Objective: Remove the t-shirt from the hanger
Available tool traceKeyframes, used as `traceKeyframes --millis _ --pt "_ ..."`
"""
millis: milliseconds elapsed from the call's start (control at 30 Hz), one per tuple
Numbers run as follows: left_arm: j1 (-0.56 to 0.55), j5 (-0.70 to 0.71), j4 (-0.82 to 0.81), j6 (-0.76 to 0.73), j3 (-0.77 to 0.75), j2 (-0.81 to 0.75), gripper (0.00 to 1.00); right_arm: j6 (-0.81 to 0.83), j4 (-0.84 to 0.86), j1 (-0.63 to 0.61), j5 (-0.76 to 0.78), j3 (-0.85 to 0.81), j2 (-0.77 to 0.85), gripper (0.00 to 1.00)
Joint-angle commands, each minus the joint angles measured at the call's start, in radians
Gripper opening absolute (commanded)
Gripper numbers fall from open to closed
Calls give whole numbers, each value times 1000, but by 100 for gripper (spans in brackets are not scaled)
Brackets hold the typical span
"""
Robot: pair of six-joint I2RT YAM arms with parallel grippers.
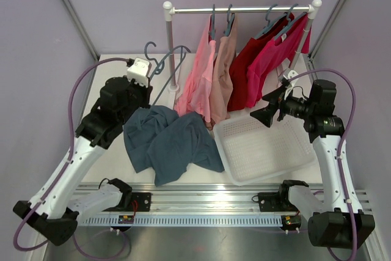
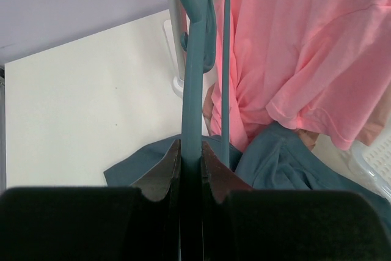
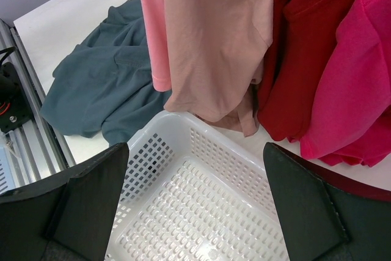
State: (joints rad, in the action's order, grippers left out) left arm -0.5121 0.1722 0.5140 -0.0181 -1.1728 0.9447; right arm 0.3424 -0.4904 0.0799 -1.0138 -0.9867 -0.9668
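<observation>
Below the clothes rail (image 1: 241, 10), the blue t-shirt (image 1: 171, 142) lies crumpled on the white counter (image 2: 79, 102), free of its hanger (image 2: 192, 90), so the removal looks done. The left gripper (image 2: 192, 169) clamps the bare hanger near the rail's left post; the right gripper (image 3: 195, 175) hangs open over a basket (image 1: 263, 142). Lilac walls surround the rail.

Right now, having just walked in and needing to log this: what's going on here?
The left hand is shut on a bare teal hanger. The blue shirt lies crumpled on the table, so it looks already off the hanger. The right hand hangs open above the white basket, holding nothing. Other shirts hang on the rail.
</observation>
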Motion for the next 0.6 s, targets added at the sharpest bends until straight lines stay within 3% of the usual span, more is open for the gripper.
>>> traceKeyframes --millis 0,567 --pt "1 50 -160 -40 -74 52 0 -14 23 8 -34 -15 27 99" --pt "-26 -11 -272 -77 -347 371 0 -13 9 9 -29 -20 34 99"
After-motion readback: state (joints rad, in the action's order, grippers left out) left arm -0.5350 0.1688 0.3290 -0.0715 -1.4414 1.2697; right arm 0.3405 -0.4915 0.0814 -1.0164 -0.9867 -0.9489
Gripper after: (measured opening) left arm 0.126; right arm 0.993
